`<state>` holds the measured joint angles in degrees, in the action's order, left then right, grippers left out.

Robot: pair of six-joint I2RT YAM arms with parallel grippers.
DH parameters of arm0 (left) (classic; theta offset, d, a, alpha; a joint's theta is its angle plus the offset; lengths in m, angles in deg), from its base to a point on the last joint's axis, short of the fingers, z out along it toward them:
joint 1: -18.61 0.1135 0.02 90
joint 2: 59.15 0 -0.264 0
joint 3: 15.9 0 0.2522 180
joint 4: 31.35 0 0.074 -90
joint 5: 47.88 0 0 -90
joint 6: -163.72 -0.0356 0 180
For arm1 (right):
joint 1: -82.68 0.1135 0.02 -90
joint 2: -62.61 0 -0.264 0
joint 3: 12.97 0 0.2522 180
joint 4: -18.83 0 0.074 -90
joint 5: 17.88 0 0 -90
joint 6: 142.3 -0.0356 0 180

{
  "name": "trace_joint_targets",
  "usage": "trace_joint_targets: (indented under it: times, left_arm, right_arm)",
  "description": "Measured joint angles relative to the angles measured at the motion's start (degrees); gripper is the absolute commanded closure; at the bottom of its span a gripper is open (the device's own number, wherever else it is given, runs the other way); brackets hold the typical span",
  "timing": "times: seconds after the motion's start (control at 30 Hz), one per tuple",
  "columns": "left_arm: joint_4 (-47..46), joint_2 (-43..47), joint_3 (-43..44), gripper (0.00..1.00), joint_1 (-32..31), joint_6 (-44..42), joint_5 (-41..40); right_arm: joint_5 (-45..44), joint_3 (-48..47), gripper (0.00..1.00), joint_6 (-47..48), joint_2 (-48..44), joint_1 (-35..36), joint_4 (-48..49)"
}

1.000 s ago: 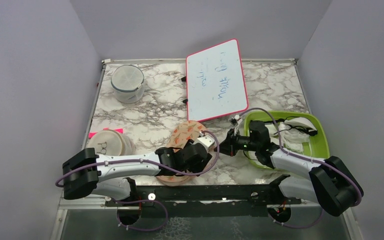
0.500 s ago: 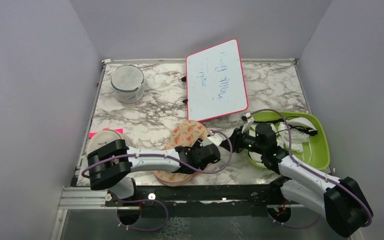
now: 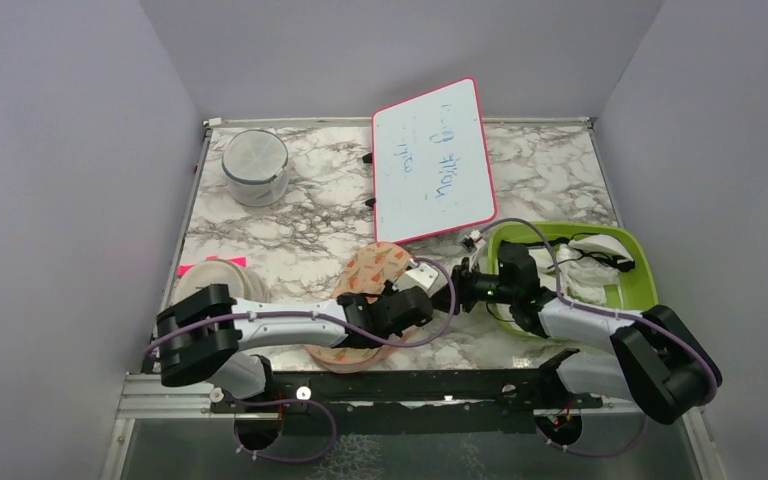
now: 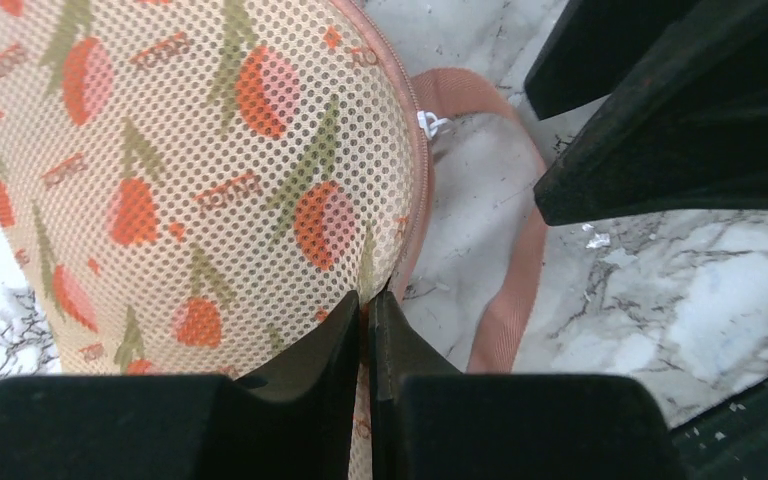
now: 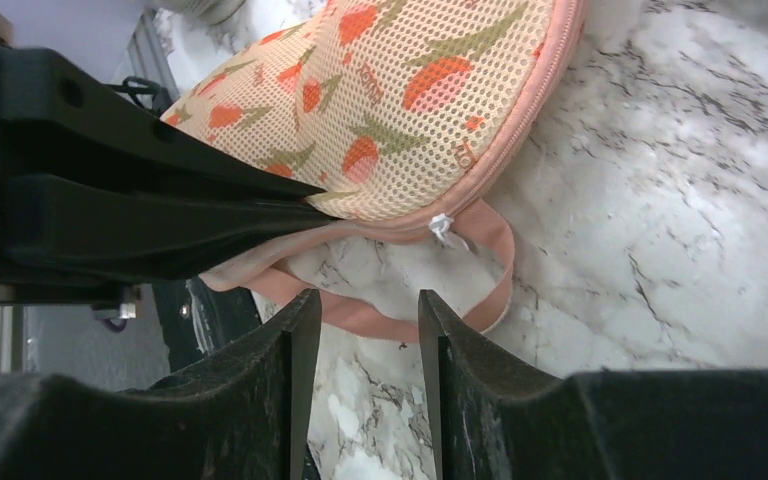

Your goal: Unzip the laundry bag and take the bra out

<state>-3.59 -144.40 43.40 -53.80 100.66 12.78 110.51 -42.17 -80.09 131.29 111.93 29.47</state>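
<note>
The laundry bag [image 3: 372, 268], peach-pink mesh with orange-red and green motifs, lies flat near the table's front. My left gripper [image 4: 368, 300] is shut on the bag's [image 4: 190, 170] zipped edge, with fabric pinched between the fingertips. The small white zip pull [image 4: 428, 124] sits further along that edge, beside a pink strap loop [image 4: 520, 260]. My right gripper [image 5: 365, 305] is open just above the strap loop [image 5: 400, 322], a short way from the zip pull [image 5: 442, 226], and holds nothing. The bag [image 5: 400, 90] looks zipped shut. The bra is hidden.
A green tray [image 3: 645, 290] with white garments [image 3: 600, 262] stands at the right, behind my right arm. A red-rimmed whiteboard [image 3: 432, 160] lies at the back. At the back left is a round white mesh cylinder [image 3: 256, 165], and at the left a white disc pouch [image 3: 210, 282].
My left gripper moved slightly toward the back and closed on the bag's edge. My right gripper opened from shut and stays beside the bag's right edge.
</note>
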Motion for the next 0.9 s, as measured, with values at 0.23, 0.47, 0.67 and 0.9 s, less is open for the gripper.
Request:
trace_joint_targets:
  times: [0.23, 0.47, 0.67, 0.9]
  left_arm:
    - [1.1, 8.5, -2.9, 1.00, 0.0, 1.0, 0.4]
    - [2.0, 10.4, -3.0, 1.00, 0.0, 1.5, 0.9]
    - [2.3, 10.5, -3.0, 1.00, 0.0, 1.6, 1.4]
    - [2.4, 10.5, -3.0, 1.00, 0.0, 1.6, 1.6]
  right_arm:
    - [5.8, -2.2, 0.55, 3.7, 7.8, 0.0, 4.7]
    - [8.9, -2.2, 0.59, 4.9, 12.6, 0.0, 12.3]
    - [11.3, -2.3, 0.64, 5.0, 18.1, 0.0, 18.1]
    - [13.9, -4.1, 0.71, 4.6, 23.5, 0.0, 22.6]
